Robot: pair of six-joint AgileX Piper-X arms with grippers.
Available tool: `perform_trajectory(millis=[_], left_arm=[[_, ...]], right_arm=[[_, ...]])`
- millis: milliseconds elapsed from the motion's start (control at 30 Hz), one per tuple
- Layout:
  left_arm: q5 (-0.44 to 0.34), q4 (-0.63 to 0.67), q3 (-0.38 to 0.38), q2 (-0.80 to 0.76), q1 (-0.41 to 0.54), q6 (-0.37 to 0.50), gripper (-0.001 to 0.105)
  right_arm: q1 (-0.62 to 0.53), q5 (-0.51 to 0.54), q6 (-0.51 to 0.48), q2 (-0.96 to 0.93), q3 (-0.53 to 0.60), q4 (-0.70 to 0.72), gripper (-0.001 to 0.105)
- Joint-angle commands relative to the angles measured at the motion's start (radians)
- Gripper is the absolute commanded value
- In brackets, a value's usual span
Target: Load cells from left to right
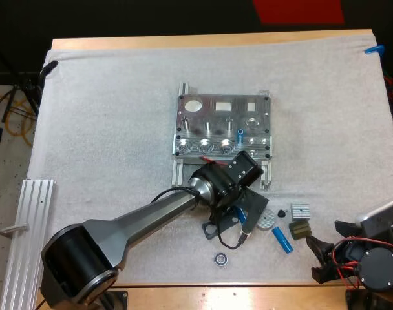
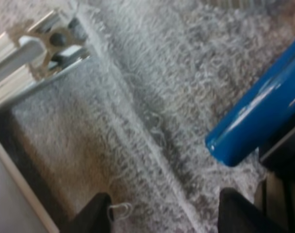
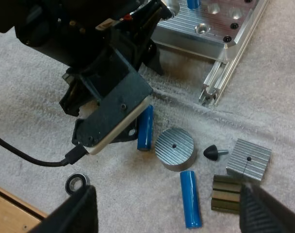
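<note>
— Looking at the left gripper (image 2: 164,216), how does it stand?
— Fingers (image 2: 95,213) spread apart over the fuzzy white mat (image 2: 138,121), gripping nothing; a glossy blue cylinder (image 2: 256,121) lies just beside one finger, near the machined metal fixture (image 1: 222,126).
— And the right gripper (image 1: 320,259)?
— Spread wide too, empty, raised over the mat's near right. Before it lie a second blue cylinder (image 3: 191,199), a ribbed round disc (image 3: 174,148), a small black cone (image 3: 210,153) and a grooved aluminium block (image 3: 248,158). A third cylinder (image 1: 240,134) stands in the fixture.
</note>
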Motion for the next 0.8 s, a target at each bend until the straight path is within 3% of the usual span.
perform_trajectory(millis=[0,267,433,767], left_arm=[[0.012,0.036,-0.008,0.003,-0.004,0.013,0.047],[0.036,0.074,-0.008,0.025,-0.014,0.011,0.047],[0.098,0.109,-0.008,0.024,-0.016,-0.001,0.047],[0.146,0.065,0.025,0.024,-0.016,0.008,0.047]], right_arm=[[0.003,0.014,0.000,-0.005,-0.002,0.003,0.061],[0.003,0.020,0.000,-0.005,-0.002,0.017,0.061],[0.003,0.023,0.000,-0.005,-0.002,0.017,0.061],[0.003,0.031,0.000,-0.005,-0.002,0.017,0.061]])
